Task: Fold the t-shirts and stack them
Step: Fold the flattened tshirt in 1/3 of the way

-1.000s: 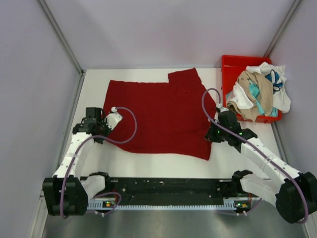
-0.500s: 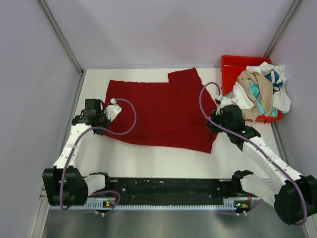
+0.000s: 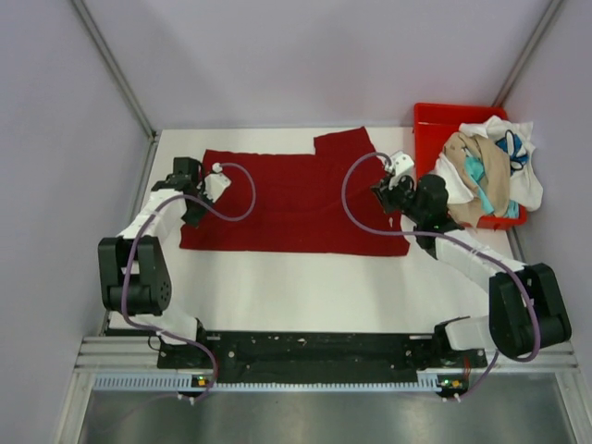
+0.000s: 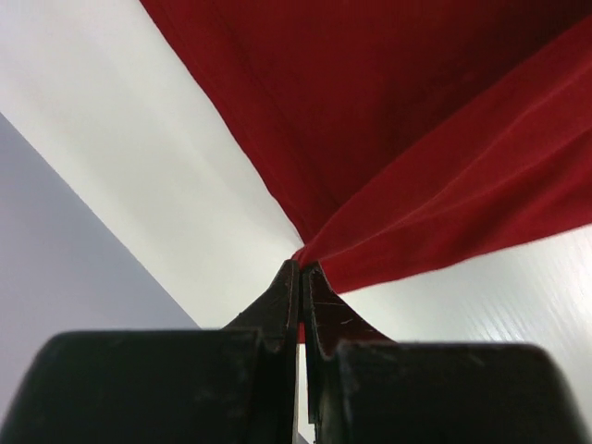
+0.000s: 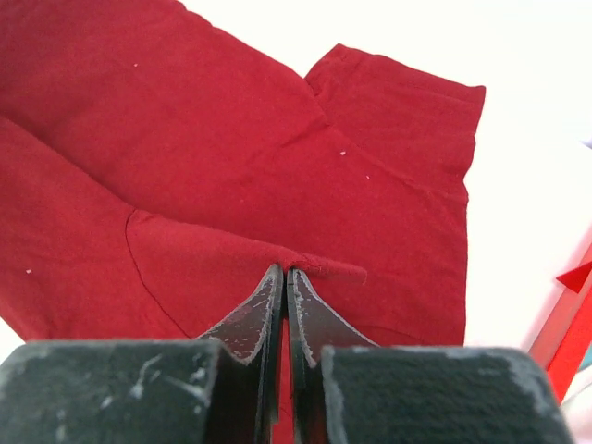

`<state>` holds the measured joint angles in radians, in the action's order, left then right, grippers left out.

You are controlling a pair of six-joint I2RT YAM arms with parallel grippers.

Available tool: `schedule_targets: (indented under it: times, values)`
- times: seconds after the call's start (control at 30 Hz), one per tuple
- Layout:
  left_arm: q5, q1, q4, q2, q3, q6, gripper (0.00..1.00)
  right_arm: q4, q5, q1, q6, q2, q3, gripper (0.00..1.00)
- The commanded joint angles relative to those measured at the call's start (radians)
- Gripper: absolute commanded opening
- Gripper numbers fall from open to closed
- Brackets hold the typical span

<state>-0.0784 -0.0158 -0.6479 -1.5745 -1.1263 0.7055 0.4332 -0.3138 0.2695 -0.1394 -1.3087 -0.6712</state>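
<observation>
The dark red t-shirt lies on the white table, its near part doubled over into a straight fold along the front. My left gripper is shut on the shirt's left corner, and the cloth runs taut from its tips. My right gripper is shut on the near sleeve, which it holds above the lower layer of the shirt. A sleeve sticks out at the far edge. More t-shirts, white, beige and teal, are heaped in the bin.
A bright red plastic bin stands at the far right of the table, close to my right arm, and its edge shows in the right wrist view. Grey walls enclose the table on the left, back and right. The black base rail runs along the near edge.
Both grippers have carried the shirt's near corners away from the bases toward the far side. The near part now lies folded over the rest, and the front edge has become a straight fold.
</observation>
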Motion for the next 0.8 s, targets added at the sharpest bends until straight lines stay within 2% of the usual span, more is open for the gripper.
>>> schedule_targets:
  times: [0.0, 0.33, 0.5, 0.6, 0.67, 0.77]
  values:
    - [-0.049, 0.007, 0.062, -0.044, -0.053, -0.020, 0.00, 0.114, -0.084, -0.027, -0.074, -0.023, -0.070, 0.00]
    - [-0.077, 0.011, 0.133, -0.099, -0.049, -0.009, 0.00, 0.049, -0.087, -0.052, -0.078, -0.014, -0.064, 0.00]
    - [-0.109, 0.043, 0.169, -0.136, -0.070, -0.021, 0.01, 0.036, -0.041, -0.050, -0.057, 0.022, -0.022, 0.00]
    - [-0.203, 0.043, 0.249, -0.172, -0.104, -0.061, 0.15, 0.036, -0.047, -0.053, -0.060, 0.006, -0.027, 0.00]
    - [-0.283, 0.039, 0.296, -0.203, -0.141, -0.073, 0.32, 0.026, -0.068, -0.050, -0.057, -0.014, -0.040, 0.00]
    - [-0.314, 0.039, 0.266, -0.217, -0.188, -0.115, 0.38, -0.013, -0.079, -0.053, -0.046, -0.029, -0.067, 0.00]
